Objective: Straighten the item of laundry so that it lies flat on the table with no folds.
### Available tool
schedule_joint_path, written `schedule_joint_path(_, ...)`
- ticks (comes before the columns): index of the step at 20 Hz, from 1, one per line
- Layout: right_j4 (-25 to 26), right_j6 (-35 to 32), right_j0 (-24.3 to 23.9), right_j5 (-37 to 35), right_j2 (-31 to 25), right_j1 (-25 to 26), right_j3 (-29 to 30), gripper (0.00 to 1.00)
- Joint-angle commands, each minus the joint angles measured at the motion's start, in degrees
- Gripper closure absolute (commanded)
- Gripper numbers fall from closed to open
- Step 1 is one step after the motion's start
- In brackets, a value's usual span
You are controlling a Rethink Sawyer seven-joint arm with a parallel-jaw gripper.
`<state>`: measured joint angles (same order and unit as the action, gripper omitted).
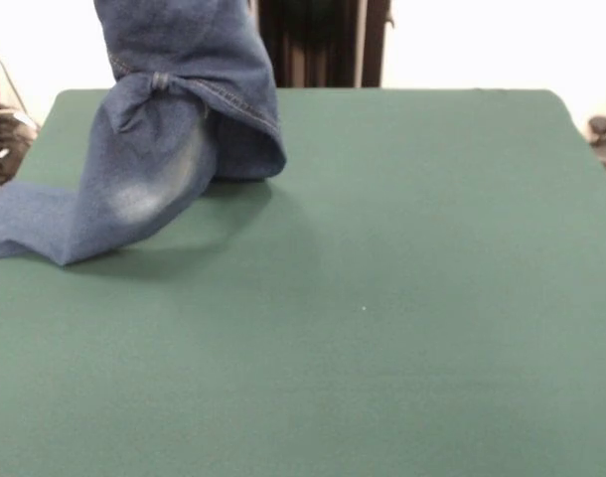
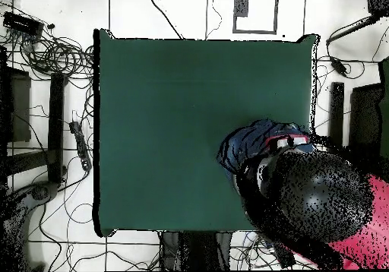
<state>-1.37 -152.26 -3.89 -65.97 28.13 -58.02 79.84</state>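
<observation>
A: The jeans are seen at the left of the front view, lifted in a bunched column that runs out of the top edge of the picture. One leg trails down to the table and off toward its left edge, a pale faded patch showing on it. A knot-like gather with orange-tan stitching is noted partway up.

B: In the overhead view, the jeans are found at the right side of the table, near the edge closest to the robot's base, largely covered by the red and black arm.

A: Is the gripper itself shown?

B: Its body is hard to make out, both in the front view and from above, but it is clenched. The cloth is held by it, since the fabric is hanging upward.

A: How much of the task is judged done?

B: Little, it is judged. The garment is still crumpled and doubled over, with only the end of one leg resting on the green surface. The wide bare stretch of table to the right is unused. What is left: the jeans are to be laid down, both legs drawn out, and every fold smoothed away.
</observation>
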Motion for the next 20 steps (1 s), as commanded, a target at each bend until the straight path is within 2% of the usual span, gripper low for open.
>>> schedule_joint_path(1,-3.6,1.9,-2.9,1.1,-5.0,-3.5,4.3,1.00)
schedule_joint_path(13,-2.6,4.2,-7.0,-1.5,-5.9,-5.2,2.4,1.00)
schedule_joint_path(16,-3.2,6.4,-9.2,-0.5,-6.7,-5.9,3.9,1.00)
schedule_joint_path(20,-2.6,4.7,-7.9,1.6,-7.1,-6.5,6.4,1.00)
